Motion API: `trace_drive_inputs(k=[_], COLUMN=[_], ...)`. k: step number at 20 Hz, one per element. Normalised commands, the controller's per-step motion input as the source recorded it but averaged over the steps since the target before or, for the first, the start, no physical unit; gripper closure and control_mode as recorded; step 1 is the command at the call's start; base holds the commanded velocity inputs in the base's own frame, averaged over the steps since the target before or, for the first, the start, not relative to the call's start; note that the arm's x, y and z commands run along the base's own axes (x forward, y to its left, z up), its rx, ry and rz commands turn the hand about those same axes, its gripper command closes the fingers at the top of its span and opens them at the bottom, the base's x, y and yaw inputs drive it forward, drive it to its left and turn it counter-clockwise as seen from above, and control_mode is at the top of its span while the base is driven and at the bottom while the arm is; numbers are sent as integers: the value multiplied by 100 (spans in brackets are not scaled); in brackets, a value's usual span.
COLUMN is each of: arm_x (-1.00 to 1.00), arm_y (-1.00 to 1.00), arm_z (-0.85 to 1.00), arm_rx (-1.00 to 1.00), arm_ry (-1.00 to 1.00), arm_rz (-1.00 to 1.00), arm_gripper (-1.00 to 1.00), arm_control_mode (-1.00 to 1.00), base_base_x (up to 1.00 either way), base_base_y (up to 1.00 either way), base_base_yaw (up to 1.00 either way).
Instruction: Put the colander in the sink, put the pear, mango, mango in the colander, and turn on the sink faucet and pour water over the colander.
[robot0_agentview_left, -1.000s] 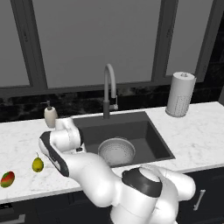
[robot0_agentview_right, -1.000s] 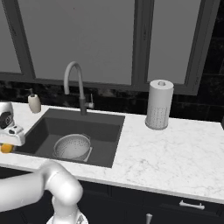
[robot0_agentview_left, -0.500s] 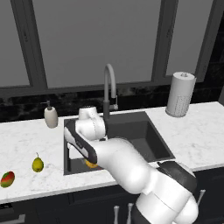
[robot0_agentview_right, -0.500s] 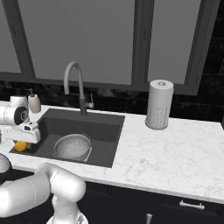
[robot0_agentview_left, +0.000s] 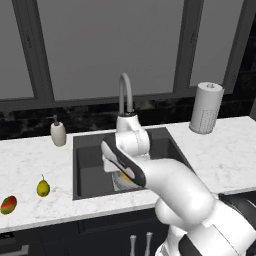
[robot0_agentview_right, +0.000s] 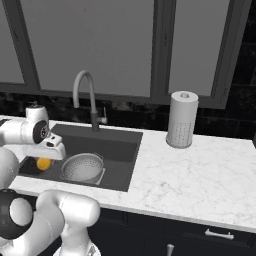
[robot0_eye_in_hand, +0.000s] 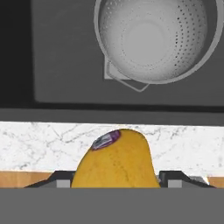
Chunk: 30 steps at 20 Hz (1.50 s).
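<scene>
**Inspector:** State of the gripper?

**Assistant:** The fingers are pinching the orange mango, one pad on each flank. The fruit sits low between them with its stickered end pointing away from the hand.

**Inspector:** And the target?

**Assistant:** The colander sits ahead of the fingertips, down in the sink, and stands empty. The counter edge lies between fingertips and basin in the hand view, so the mango appears short of the bowl and off to one side of it.

**Inspector:** Risks?

**Assistant:** Release from here would likely drop the mango on the sink floor or rim instead of the bowl, since the grip is not yet centred over it. A round fruit could also bounce off the sloped wall if let go too high.

**Inspector:** Outstanding items?

**Assistant:** The pear and red mango lie on the counter, well away from the fingers. The faucet runs no water.
</scene>
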Motion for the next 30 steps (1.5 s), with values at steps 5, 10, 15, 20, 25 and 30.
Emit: trace_drive_inputs(k=[5,10,15,20,25,30], arm_x=[13,36,55,56,47,40], arm_y=[-84,-74,-52,-13,8,14], arm_z=[14,7,0,-19,-24,-33], arm_rx=[5,11,10,19,15,6], arm_ry=[-15,0,0,-8,-5,0], arm_rz=[3,1,0,2,0,0], arm_gripper=[100,100,100,100,100,100], arm_control_mode=[-100,-100,-100,-100,-100,-100], base_base_x=[0,0,0,0,0,0], base_base_y=[0,0,0,0,0,0], base_base_yaw=[0,0,0,0,0,0])
